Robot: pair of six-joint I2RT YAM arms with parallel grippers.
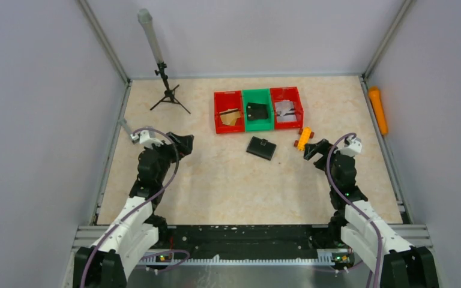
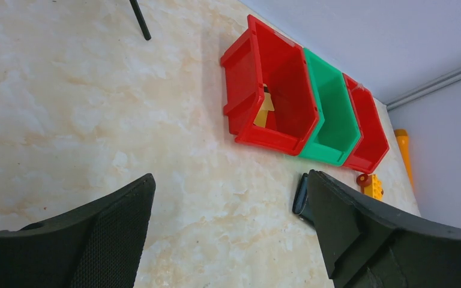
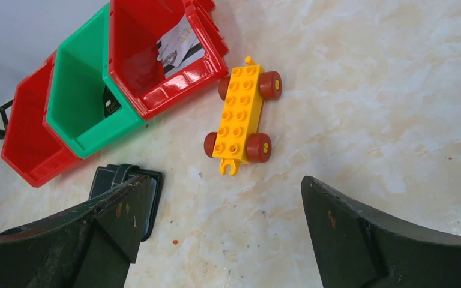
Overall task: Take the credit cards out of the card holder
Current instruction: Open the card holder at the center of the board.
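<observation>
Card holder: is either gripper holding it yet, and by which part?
Nothing is held. The left gripper and right gripper are both open and empty. The card holder lies on the table between them, untouched.

Bright, even overhead light; soft shadows, sharp focus throughout.

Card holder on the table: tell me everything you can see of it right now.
The card holder is a flat black rectangular wallet, folded shut, a small tab at its far edge. It lies skewed on the beige table, just in front of the green bin, not touching it. The left gripper and right gripper are off it. No cards show.
</observation>
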